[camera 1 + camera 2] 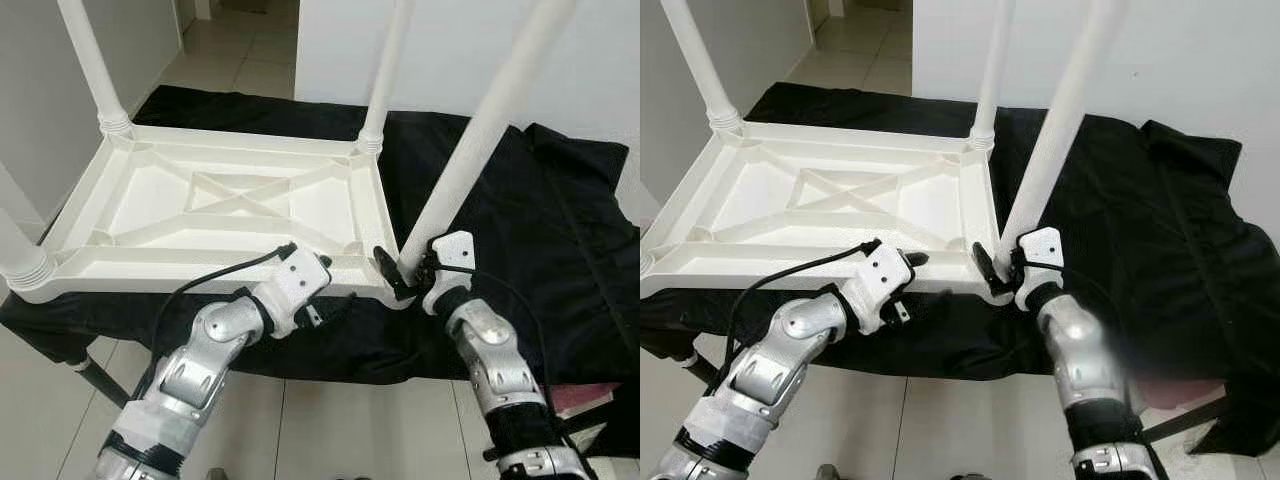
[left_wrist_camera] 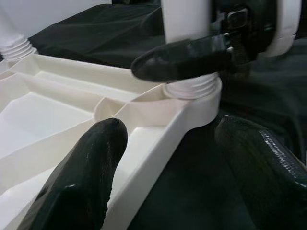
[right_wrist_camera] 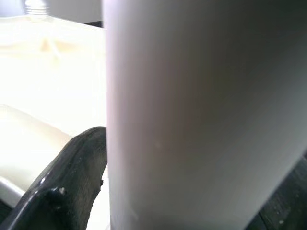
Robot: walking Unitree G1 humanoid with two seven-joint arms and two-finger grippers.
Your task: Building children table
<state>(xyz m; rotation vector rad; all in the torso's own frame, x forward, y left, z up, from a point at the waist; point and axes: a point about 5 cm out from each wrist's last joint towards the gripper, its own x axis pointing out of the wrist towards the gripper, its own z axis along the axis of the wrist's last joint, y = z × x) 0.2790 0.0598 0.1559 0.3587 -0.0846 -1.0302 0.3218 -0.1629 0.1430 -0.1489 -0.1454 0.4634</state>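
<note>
Tabletop (image 1: 230,215) lies upside down on a black cloth (image 1: 520,220) over the surface, ribs up. Four legs are in their corner sockets; the near-right leg (image 1: 480,140) is plumb like the others.

Right tool (image 1: 408,272) has its fingers closed around that leg just above the socket collar (image 2: 192,88); right wrist view puts the leg tight between them. Left tool (image 1: 330,305) is open, fingers (image 2: 81,177) straddling the tabletop's near rim just beside that same corner, not clamped.

My read: last leg is being seated or screwed in, the other three look done. Next I'd pinch the rim with the left tool to stop the tabletop sliding on the cloth, then steady the leg with the right and turn it home. Risk: cross-threading if it tilts while turned.
</note>
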